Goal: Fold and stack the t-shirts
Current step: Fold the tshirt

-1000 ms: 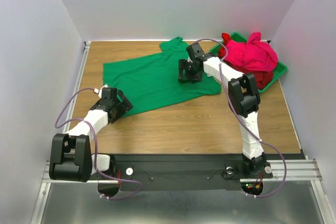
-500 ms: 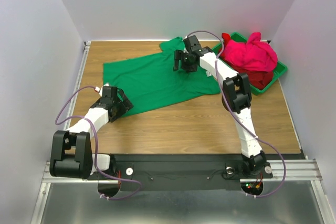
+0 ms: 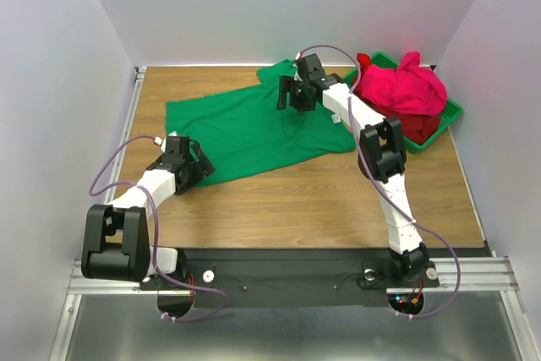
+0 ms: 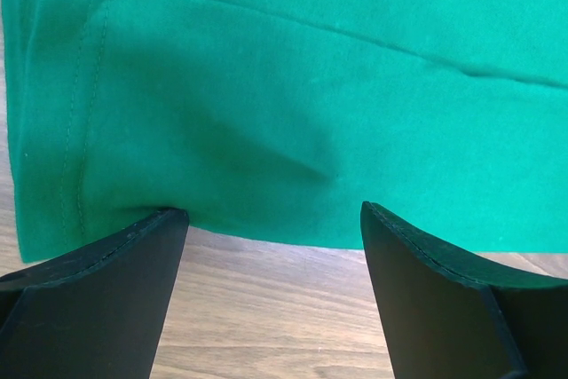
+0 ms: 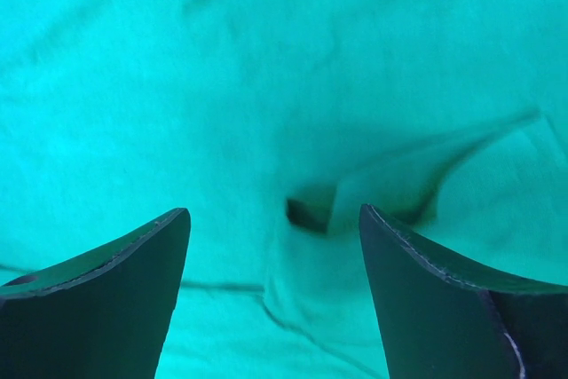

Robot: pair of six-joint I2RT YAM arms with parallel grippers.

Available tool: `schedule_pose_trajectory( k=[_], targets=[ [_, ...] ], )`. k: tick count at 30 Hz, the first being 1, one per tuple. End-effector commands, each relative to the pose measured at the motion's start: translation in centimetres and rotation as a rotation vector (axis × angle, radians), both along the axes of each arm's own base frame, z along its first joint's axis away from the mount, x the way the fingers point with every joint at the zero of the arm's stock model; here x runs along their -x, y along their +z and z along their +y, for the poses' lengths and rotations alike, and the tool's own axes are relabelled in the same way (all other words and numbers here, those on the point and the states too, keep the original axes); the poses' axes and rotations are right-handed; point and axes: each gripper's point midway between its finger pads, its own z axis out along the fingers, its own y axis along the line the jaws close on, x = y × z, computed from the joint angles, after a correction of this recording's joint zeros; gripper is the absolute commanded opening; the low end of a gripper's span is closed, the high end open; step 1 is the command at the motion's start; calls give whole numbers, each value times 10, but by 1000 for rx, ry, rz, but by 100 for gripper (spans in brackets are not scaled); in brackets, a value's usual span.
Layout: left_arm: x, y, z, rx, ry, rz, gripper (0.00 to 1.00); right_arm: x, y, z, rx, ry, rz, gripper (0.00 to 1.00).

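The green t-shirt [image 3: 245, 128] lies spread flat on the wooden table. My left gripper [image 3: 196, 168] is open at the shirt's near left hem; in the left wrist view the hem [image 4: 222, 219] lies just beyond the two fingertips [image 4: 133, 246], with bare wood between them. My right gripper [image 3: 292, 95] is open and hovers over the shirt's far part near the collar; its view shows only green cloth with a small fold [image 5: 311, 215]. The pink t-shirt [image 3: 404, 86] lies heaped in the green bin [image 3: 452, 112] on top of the red t-shirt [image 3: 423, 128].
The bin stands at the back right corner of the table [image 3: 321, 200]. White walls close in the back and both sides. A metal rail [image 3: 473, 272] runs along the near edge by the arm bases.
My right gripper has moved from the shirt's right middle toward the far edge near the collar. My left gripper has barely shifted at the hem.
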Motion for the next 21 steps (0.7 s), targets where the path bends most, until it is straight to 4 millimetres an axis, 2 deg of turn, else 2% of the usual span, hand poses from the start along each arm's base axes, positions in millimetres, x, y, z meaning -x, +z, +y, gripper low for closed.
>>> schedule_pose_trajectory(
  k=[1,2,3,5,10,15,16,21],
  targets=[
    [-2,-1,4,-38,-12,21,91,2,70,-3,-23,32,-151,81],
    [-3,0,4,-39,-16,19,91,7,80,-3,-19,38,-168,80],
    [-6,2,4,-40,-18,13,91,14,71,-4,-2,49,-147,78],
    [-8,1,4,-42,-26,17,91,24,73,0,21,72,-156,75],
    [-12,1,3,-48,-43,20,91,48,45,10,70,118,-104,68],
    [-13,-1,4,-60,-56,29,91,51,28,20,79,138,-78,64],
    [-14,0,4,-65,-61,29,91,50,18,21,82,139,-61,63],
    [-16,0,5,-79,-78,33,91,42,5,23,99,131,-58,62]
  ],
)
